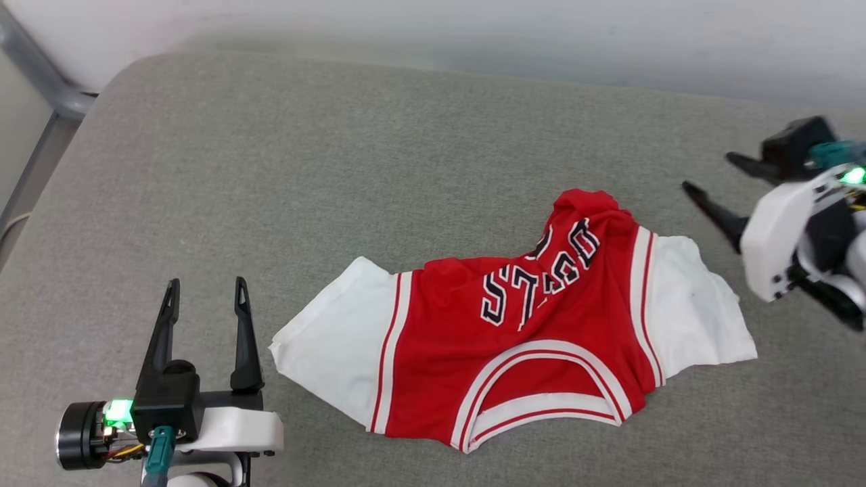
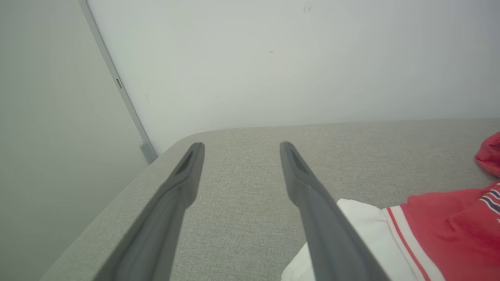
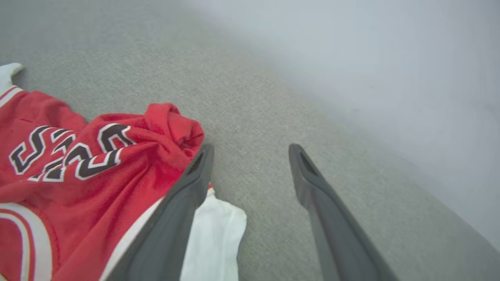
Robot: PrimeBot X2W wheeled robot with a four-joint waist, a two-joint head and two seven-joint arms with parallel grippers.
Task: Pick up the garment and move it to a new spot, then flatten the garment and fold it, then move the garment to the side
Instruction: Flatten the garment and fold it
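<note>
**Figure. Jersey laid down, unflattened, both tools empty.** The garment (image 1: pixel 514 325) lies front-up on the grey upholstered surface (image 1: pixel 270 169), right of centre in the head view. Its collar is toward the robot and one white sleeve is spread to each side. The lower body is gathered into a raised red hump on the far side, which creases the lettering.

*Hazards (judged).*
- A pinch taken at the hump would probably catch several layers at once. The shirt would then lift as a wad and would not open flat.
- A shallow, low approach could nip the surface's own fabric cover along with the cloth.
- Cloth dragged across this textured cover may roll or tuck a sleeve under, spoiling the later fold.
- A pull by one tool alone would skew the shirt.

*Pose.*
- The left tool (image 1: pixel 207 282) sits low at the lower left. Its fingers are spread wide and point away from the robot. It holds nothing and is just beside the left-hand sleeve.
- The right tool (image 1: pixel 709 170) hangs at the right edge, with the wrist turned so its fingers aim back toward the shirt. Its jaws are likewise apart and empty.
- In the right wrist view one of that tool's fingers overlaps the hump and sleeve, and contact there cannot be judged.
</note>
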